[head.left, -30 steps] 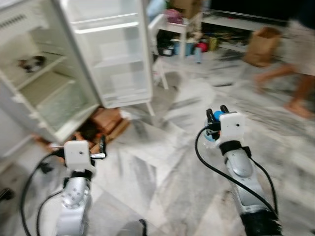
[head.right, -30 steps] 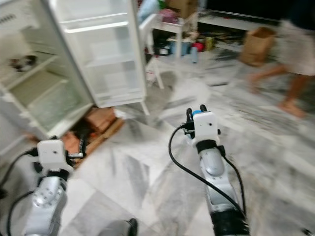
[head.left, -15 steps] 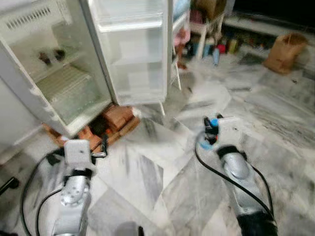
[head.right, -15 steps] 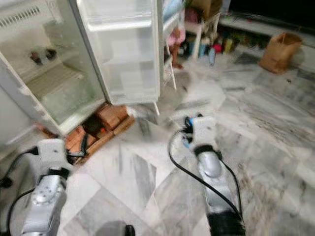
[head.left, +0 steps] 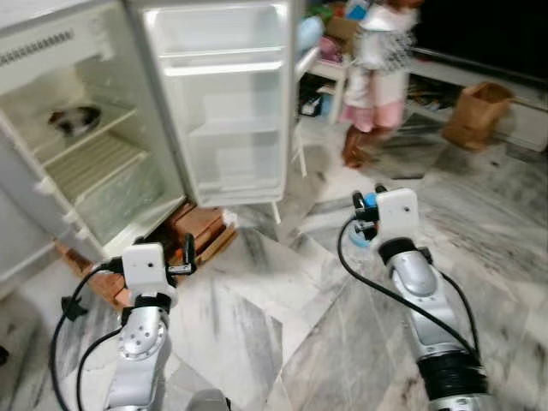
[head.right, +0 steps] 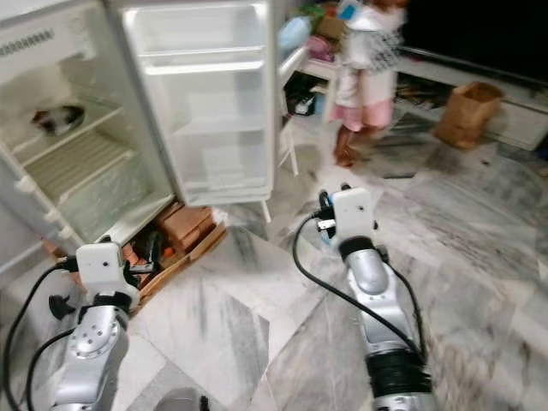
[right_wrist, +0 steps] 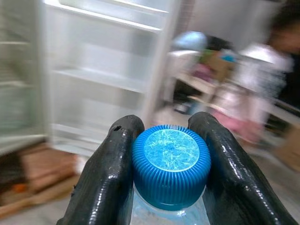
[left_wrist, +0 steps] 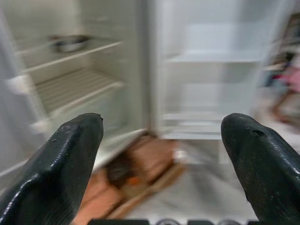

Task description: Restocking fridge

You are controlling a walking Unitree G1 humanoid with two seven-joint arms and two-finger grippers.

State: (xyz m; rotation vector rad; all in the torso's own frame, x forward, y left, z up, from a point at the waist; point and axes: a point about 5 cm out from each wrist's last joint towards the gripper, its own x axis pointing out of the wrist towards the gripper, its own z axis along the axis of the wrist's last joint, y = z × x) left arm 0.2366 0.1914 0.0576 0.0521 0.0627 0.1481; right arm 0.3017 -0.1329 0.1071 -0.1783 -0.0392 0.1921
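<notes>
Gripping a clear plastic water bottle with a ribbed blue cap (right_wrist: 170, 164), the right gripper (head.left: 368, 199) has its two black fingers (right_wrist: 105, 180) pressed against opposite sides of the cap, the jaws narrowed to just the cap's width. The bottle hangs between them, neck up, over the grey-veined white marble floor (head.left: 282, 291), held out ahead of the silver right arm.

The left gripper (head.left: 181, 251) holds nothing; in the left wrist view its fingertips (left_wrist: 72, 140) stand wide apart with open air between them, facing the fridge's lower part.

Just beyond the left gripper, reddish-brown bricks and wooden boards (head.left: 199, 227) lie on the floor at the bottom front edge of the white fridge (head.left: 86, 154). Its door (head.left: 227, 94) stands swung fully open, its door racks bare. Inside, a small dark object (head.left: 73, 118) sits on an upper shelf, too blurred to identify.

Further back, a person in a white top and pink skirt (head.left: 375, 73) stands by cluttered furniture, and a brown paper bag (head.left: 473, 113) rests on the floor to the far right.
</notes>
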